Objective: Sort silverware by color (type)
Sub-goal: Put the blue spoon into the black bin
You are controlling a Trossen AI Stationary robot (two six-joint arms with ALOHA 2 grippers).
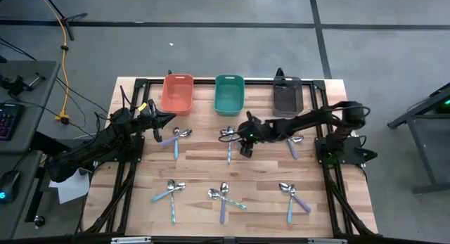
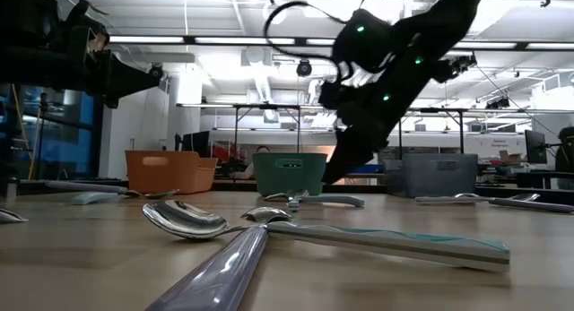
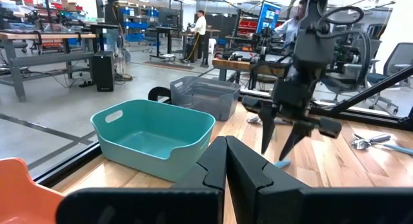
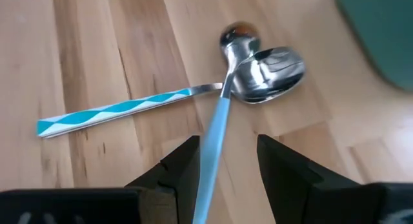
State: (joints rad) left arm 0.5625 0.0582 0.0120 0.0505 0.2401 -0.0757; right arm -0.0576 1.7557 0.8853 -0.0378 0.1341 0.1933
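Note:
My right gripper [image 4: 226, 164] is open and hangs low over a crossed pair of spoons [image 1: 228, 136] at the table's middle. Its fingers stand on either side of the light-blue handle [image 4: 215, 130] without touching it. That spoon's bowl [image 4: 240, 38] lies over a spoon with a teal-and-white handle [image 4: 110, 113]. In the low view the right gripper [image 2: 339, 170] points down just above these spoons. My left gripper [image 1: 167, 120] is shut and hovers in front of the orange bin, above another spoon pair [image 1: 176, 139]. More spoons lie in small groups on the wood [image 1: 171, 191] [image 1: 223, 195] [image 1: 292, 195] [image 1: 294, 142].
Three bins stand in a row along the far edge: orange [image 1: 177, 93], teal [image 1: 228, 94] and dark grey [image 1: 287, 96]. Bare wood lies between the far and near rows of spoons. People and workbenches show in the room beyond the table.

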